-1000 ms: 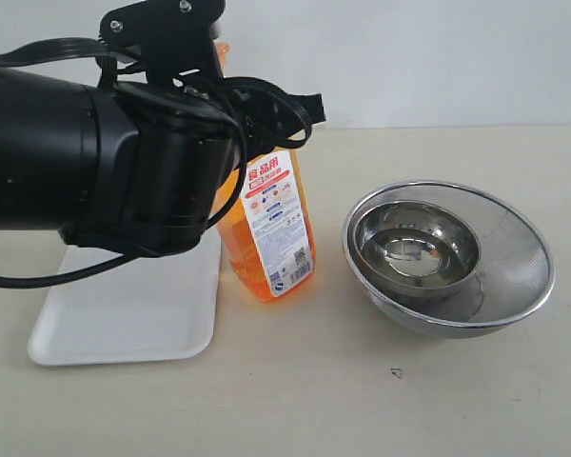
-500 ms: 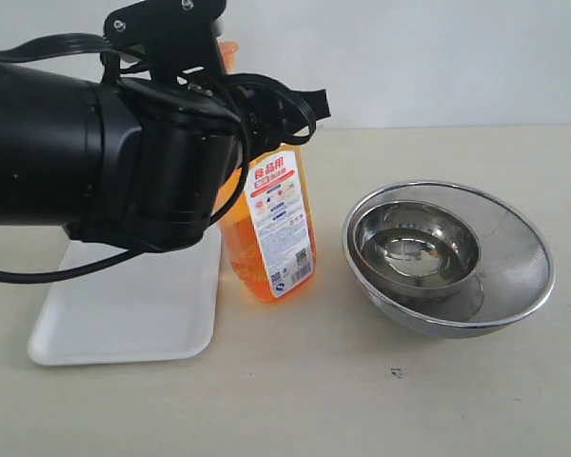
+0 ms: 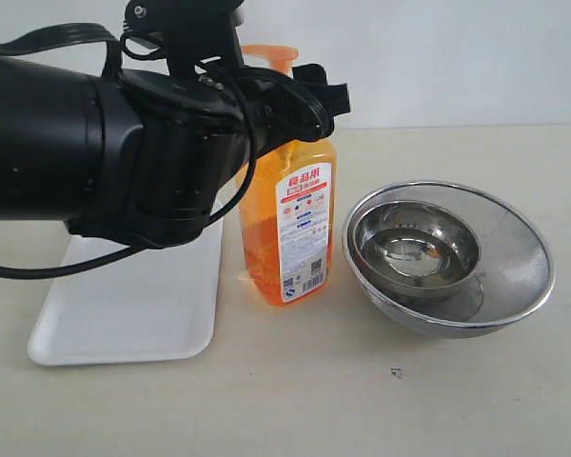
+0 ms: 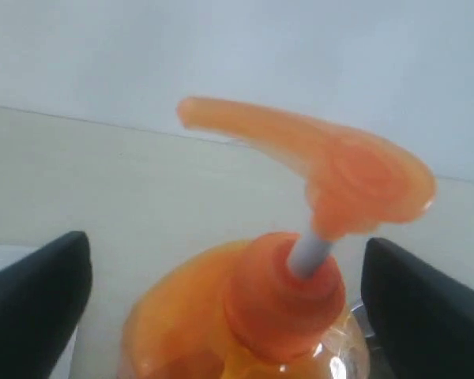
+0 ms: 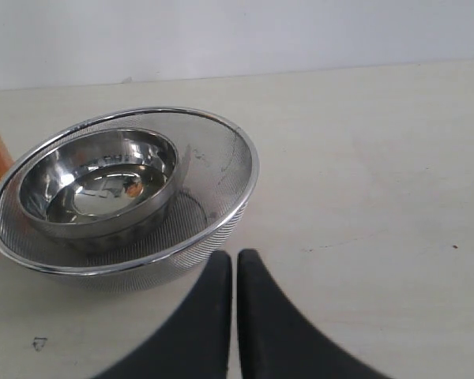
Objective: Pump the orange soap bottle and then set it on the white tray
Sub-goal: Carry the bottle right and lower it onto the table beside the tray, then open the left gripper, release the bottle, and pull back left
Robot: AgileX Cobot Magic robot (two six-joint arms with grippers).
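Note:
The orange soap bottle [image 3: 290, 228] stands upright on the table, just right of the white tray [image 3: 124, 314]. Its orange pump head [image 4: 355, 178] sits raised on the white stem. My left gripper [image 4: 225, 245] is open, its black fingers [image 4: 39, 292] wide apart on either side of the bottle's neck [image 4: 284, 300] and clear of it. In the exterior view the left arm [image 3: 95, 143] hides the bottle's upper left side. My right gripper [image 5: 235, 257] is shut on nothing, high over the table beside the bowls.
A small steel bowl [image 3: 414, 243] sits inside a larger steel mesh bowl [image 3: 542, 257] right of the bottle, nearly touching it. A small dark mark [image 3: 396, 372] lies on the table in front. The left arm overhangs the tray's far end.
The bottle was tilted in the left gripper's hold; now it stands upright, slightly further right. The left jaws have spread apart and let it go. The right gripper has not moved.

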